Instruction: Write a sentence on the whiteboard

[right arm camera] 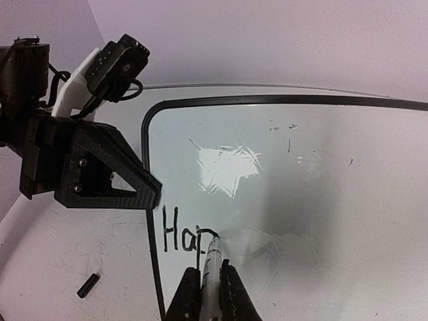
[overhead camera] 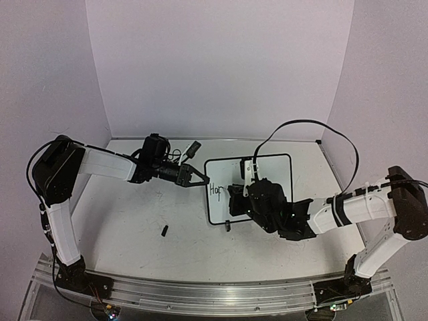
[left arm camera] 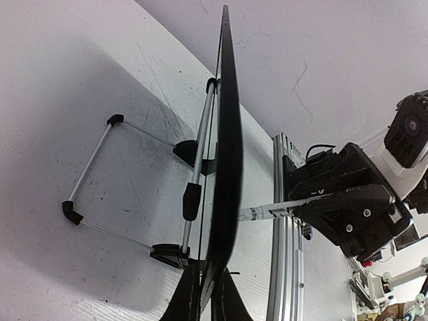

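The whiteboard [overhead camera: 264, 175] stands tilted on its wire stand at the table's middle. My left gripper [overhead camera: 200, 179] is shut on the board's left edge. In the left wrist view the board [left arm camera: 226, 147] shows edge-on between my fingers [left arm camera: 189, 301]. My right gripper [overhead camera: 234, 198] is shut on a marker [right arm camera: 214, 266] whose tip touches the board [right arm camera: 321, 174]. The sentence [right arm camera: 182, 234] reads "Hap", the p partly drawn; it also shows in the top view [overhead camera: 215, 190]. The left gripper [right arm camera: 155, 192] shows at the board's left frame in the right wrist view.
A small black marker cap [overhead camera: 164, 231] lies on the table to the left of the board, also in the right wrist view [right arm camera: 87, 285]. The board's wire stand [left arm camera: 100, 180] extends behind it. An aluminium rail [overhead camera: 200, 294] runs along the near edge. White walls enclose the table.
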Controlling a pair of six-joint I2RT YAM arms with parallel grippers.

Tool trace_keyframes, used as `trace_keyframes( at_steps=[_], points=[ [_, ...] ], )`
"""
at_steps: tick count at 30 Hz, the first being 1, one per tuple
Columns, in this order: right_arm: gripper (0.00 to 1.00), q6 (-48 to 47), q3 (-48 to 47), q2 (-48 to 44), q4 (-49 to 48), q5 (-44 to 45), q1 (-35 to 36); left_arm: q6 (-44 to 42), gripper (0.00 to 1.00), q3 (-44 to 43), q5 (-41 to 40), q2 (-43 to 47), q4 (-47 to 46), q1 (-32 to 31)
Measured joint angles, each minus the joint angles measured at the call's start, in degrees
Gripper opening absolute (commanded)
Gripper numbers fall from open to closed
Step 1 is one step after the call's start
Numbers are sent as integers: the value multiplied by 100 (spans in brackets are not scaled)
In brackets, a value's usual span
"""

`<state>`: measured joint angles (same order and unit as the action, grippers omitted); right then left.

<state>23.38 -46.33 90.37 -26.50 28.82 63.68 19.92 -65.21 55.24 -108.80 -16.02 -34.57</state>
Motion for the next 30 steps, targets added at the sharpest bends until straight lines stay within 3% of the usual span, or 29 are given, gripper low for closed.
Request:
trace_keyframes(
  at_steps=[30],
  points=[
    [0,119,44,34,20,-121,125,0,0,9,-35,18,-1,-19]
  ],
)
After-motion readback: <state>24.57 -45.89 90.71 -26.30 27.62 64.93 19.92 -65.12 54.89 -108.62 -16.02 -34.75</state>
